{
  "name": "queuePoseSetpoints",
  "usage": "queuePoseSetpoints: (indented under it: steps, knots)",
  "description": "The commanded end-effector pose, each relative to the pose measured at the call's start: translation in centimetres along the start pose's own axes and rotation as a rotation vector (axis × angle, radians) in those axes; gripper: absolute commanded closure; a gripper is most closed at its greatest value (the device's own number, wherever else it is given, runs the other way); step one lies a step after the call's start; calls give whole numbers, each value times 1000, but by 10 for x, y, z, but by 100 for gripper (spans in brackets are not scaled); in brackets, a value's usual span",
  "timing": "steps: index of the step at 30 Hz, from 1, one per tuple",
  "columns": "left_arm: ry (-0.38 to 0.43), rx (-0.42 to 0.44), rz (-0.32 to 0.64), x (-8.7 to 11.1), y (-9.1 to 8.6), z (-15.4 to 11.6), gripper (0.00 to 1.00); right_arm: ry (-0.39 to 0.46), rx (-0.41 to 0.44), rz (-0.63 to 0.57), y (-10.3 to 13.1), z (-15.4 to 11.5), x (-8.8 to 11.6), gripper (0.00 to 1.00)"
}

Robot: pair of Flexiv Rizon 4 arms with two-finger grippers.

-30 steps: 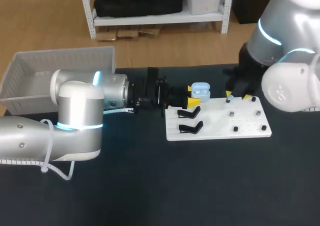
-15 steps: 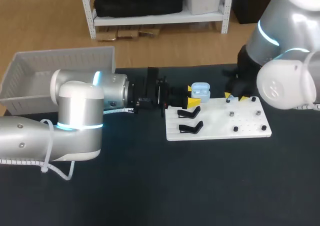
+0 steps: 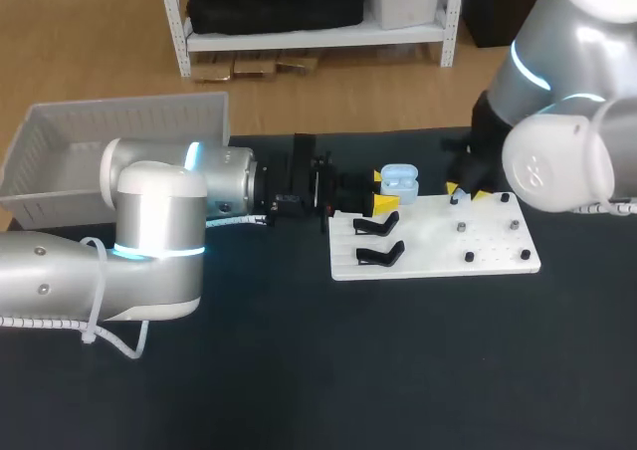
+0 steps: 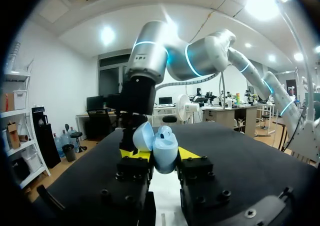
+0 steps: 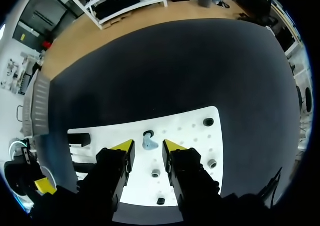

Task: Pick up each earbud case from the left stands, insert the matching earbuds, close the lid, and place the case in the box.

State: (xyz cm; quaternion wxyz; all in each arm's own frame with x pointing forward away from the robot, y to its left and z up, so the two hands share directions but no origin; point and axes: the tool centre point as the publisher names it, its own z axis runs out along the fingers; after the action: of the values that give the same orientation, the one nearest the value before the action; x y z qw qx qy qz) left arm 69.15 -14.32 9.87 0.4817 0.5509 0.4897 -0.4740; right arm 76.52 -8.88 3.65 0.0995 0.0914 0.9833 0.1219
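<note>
Left gripper [image 4: 162, 157] is clamped on the light-blue earbud case [image 4: 164, 147]: both yellow tips press its lower half from either side, and the lid stands open, tipped toward the far side. In the head view the case is held just above the far left corner of the white board [image 3: 498, 261], right beside the nearer two black stands [image 3: 379, 240]. Right gripper [image 5: 148, 146] hangs over the board's far edge, fingers spread. A light-blue earbud [image 5: 149, 144] sits between the tips next to a dark peg [image 5: 148, 134], with a gap showing on both sides, so no contact. More pegs [image 5: 208, 122] dot the board to the right of and below that gripper. The box [image 3: 60, 136], a pale slotted basket, is at the far left of the dark table [image 3: 299, 370], well apart from the board and behind my left arm. From these views I can't tell whether the case has an earbud in it.
</note>
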Motion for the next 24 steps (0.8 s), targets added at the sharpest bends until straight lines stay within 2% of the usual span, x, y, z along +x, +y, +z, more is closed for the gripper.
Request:
queuePoseSetpoints:
  steps: [1,24]
  knots:
    - [-3,-10,4,1,-3,0,100,-1,4,6,0,3,-3,67]
    - [-3,-10,4,1,-3,0,100,12,4,27,-5,8,-2,71]
